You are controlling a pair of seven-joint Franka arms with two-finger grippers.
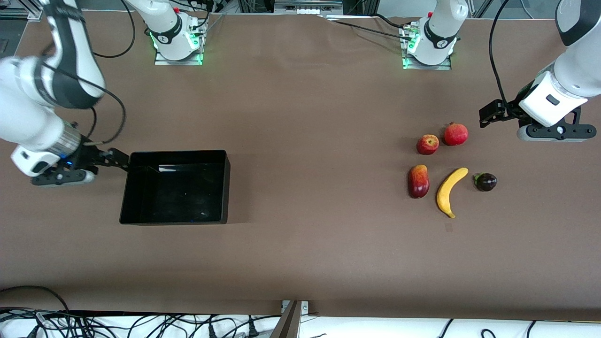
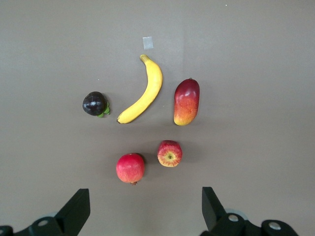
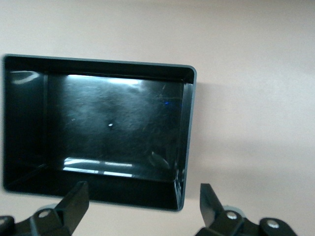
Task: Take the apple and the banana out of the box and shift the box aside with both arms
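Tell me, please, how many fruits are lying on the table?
5, clustered toward the left arm's end: round red pomegranate beside red-yellow apple; nearer the camera, oblong red mango, long yellow banana, dark purple fruit.

From my station, the box looked like glossy black plastic, its floor mirroring the lights and finely scratched. The table wore a matt brown, paper-like covering. The banana, apple and mango looked smooth and faintly shiny; the arms' shells looked hard white plastic.
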